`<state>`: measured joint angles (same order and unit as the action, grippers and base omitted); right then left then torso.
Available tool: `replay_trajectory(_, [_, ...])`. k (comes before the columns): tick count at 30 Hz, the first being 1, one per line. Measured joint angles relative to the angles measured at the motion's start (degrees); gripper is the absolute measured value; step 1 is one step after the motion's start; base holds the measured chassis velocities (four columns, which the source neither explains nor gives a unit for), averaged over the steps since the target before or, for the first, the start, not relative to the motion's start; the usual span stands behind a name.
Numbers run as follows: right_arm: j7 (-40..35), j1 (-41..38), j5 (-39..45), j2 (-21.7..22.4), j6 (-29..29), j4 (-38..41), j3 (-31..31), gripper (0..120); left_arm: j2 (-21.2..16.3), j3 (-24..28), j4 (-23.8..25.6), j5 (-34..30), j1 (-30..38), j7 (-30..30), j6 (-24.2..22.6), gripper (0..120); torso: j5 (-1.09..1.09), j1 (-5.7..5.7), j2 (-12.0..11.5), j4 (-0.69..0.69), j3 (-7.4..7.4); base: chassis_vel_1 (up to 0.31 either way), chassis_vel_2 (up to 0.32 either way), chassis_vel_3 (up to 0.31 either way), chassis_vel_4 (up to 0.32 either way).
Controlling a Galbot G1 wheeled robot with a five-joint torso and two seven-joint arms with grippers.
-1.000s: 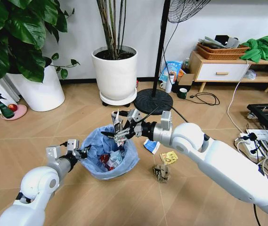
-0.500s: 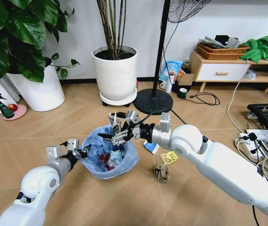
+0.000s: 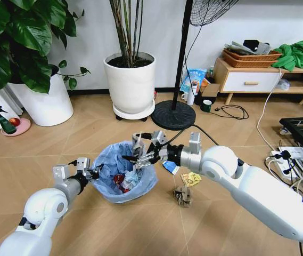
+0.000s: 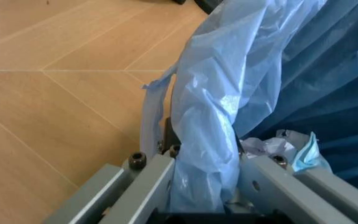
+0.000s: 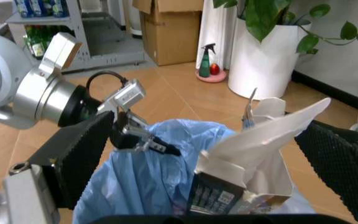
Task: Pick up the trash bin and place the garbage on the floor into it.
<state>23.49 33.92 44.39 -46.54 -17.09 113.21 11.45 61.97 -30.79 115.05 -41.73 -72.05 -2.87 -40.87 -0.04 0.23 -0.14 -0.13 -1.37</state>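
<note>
right gripper (image 3: 140, 152) is open around the carton (image 3: 137, 143) over the trash bin (image 3: 123, 172); left gripper (image 3: 91, 173) pinches its rim.

From the head camera I can't see the round black body of the trash bin (image 3: 124, 172), because the crinkly light blue plastic bag (image 3: 146, 184) drapes over all of it, and the litter inside is too jumbled to sort beyond a red scrap. The small blue-white packet (image 3: 170, 167) on the floor is half covered by my right arm. In the left wrist view, bag folds bury the gap between the left gripper (image 4: 205, 186) jaws.
</note>
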Motion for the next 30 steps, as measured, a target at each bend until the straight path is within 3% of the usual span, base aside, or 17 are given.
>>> replay_trajectory(8, [2.7, 0.3, -0.7, 2.7, 0.3, 0.7, -1.4, 100, 0.1, -0.1, 0.0, 0.0, 0.1, 0.0, 0.1, 0, 0.0, 0.0, 0.0, 0.0, 0.0, 0.0, 0.0, 0.0, 0.0])
replay_trajectory(15, [2.7, -1.2, -0.3, 2.1, 0.3, 0.9, -1.4, 100, 0.1, -0.1, 0.0, 0.0, 0.1, 0.1, 0.2, 0, -0.01, 0.0, 0.0, 0.0, 0.0, 0.0, 0.0, 0.0, 0.0])
replay_trajectory(25, [-1.4, -3.2, 0.9, -1.0, 0.4, -1.8, -0.9, 100, 0.2, -0.6, 0.0, -0.1, 0.3, 0.1, 0.3, 0, 0.0, 0.0, 0.0, 0.01, 0.0, 0.0, 0.0, 0.0, 0.0])
replay_trajectory(30, [-9.4, -0.9, 4.2, -1.0, -0.1, -1.9, -4.4, 100, 0.5, -1.0, -0.1, 0.6, 0.3, 0.1, 0.6, 0, 0.0, 0.0, 0.0, 0.0, 0.0, 0.0, 0.0, 0.0, 0.0])
